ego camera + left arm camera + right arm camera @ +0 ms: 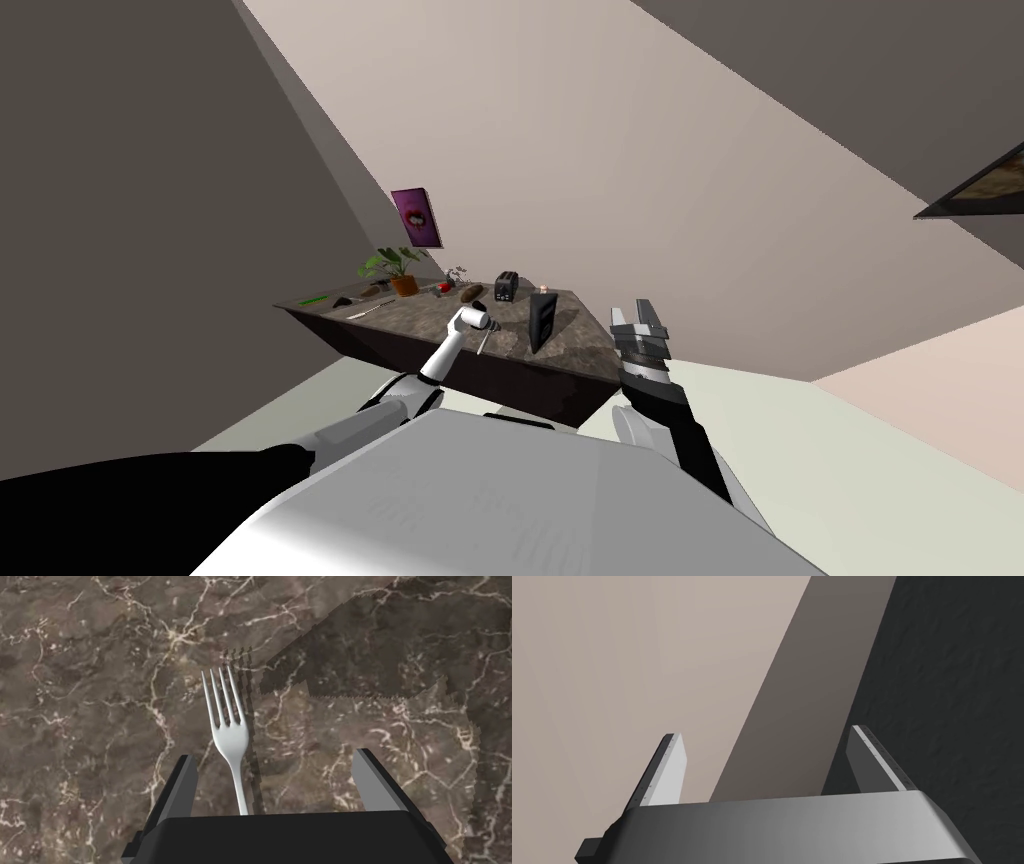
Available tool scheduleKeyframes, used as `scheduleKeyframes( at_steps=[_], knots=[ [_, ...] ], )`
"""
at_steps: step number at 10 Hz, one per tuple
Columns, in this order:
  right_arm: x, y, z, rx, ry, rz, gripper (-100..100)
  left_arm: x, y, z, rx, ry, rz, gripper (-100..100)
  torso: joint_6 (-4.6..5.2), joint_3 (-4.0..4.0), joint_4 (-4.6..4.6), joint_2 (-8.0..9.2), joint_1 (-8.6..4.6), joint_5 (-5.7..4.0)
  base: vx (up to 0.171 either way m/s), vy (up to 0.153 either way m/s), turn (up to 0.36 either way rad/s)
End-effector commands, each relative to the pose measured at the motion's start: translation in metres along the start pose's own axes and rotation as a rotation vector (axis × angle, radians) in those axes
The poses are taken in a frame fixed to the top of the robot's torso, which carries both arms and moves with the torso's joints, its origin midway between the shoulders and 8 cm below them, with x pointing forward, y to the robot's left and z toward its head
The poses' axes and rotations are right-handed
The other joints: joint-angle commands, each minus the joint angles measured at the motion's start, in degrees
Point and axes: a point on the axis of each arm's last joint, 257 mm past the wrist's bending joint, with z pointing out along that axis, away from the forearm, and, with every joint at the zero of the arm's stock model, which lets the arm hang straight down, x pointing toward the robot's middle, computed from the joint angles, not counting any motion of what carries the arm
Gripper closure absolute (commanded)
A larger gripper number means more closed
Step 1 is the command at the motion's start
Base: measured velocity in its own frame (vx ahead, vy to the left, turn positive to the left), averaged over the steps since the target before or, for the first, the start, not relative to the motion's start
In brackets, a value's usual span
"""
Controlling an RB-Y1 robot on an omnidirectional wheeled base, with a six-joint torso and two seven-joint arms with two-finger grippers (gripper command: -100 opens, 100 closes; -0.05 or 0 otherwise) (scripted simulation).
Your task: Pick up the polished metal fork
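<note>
On the brown, white-veined marble countertop (100, 701), the pale metal fork (230, 738) lies between the fingers of my left gripper (275, 756). Its tines point away from the gripper body and its handle runs back under the dark block. The fingers are spread wide. The fork sits much nearer one finger (182, 786) than the other and touches neither. Its shadow falls just beside it on the stone, and a broader shadow covers the marble beyond the far finger.

From the head camera, my left arm reaches out over the near part of the counter (400, 315), with the left gripper (478, 322) over the stone. Just beside it stands a dark, upright wedge-shaped block (541, 320). Further back sit a black toaster (507, 287), a small candle (544, 289), a brown lump (471, 293), a small red item (443, 287) and a potted plant (395, 268). A green object (313, 299) lies at the far left end. A purple picture (417, 217) hangs on the wall behind.

My right gripper (633, 312) is raised off the counter's right end, with its fingers (673, 766) parted and nothing between them.
</note>
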Motion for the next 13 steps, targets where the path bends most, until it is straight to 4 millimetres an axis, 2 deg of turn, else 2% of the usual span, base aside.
scheduleKeyframes(
  at_steps=[1,5,7,8,9,13],
  knots=[
    [0.0,0.0,0.0,0.0,0.0,0.0,0,-0.012,-0.001,0.003,-0.001,-0.063,-0.037,-100,0.0,0.0,0.0,0.0,0.0,0.0,0.053,0.045,-0.061],
    [0.0,0.0,0.0,0.0,0.0,0.0,0,-0.035,-0.004,0.005,0.003,-0.186,-0.1,-100,-0.01,-0.01,-0.01,0.0,0.04,0.01,0.047,0.052,-0.054],
    [0.0,0.0,0.0,0.0,0.0,0.0,0,-0.036,-0.005,0.005,0.004,-0.189,-0.102,-100,-0.01,0.01,0.0,0.02,-0.02,0.0,0.025,0.026,-0.015],
    [0.0,0.0,0.0,0.0,0.0,0.0,0,-0.036,-0.005,0.005,0.004,-0.193,-0.104,0,-0.01,0.05,0.01,0.1,-0.09,-0.01,0.0,0.0,0.0],
    [0.0,0.0,0.0,0.0,0.0,0.0,0,-0.038,-0.013,0.006,-0.005,-0.195,-0.092,-100,-0.01,0.08,0.03,0.15,-0.14,-0.03,0.034,-0.071,0.159],
    [0.0,0.0,0.0,0.0,0.0,0.0,0,-0.041,-0.027,0.009,-0.024,-0.198,-0.068,-100,-0.01,0.12,0.04,0.23,-0.33,-0.08,-0.001,-0.065,0.129]
  ],
)
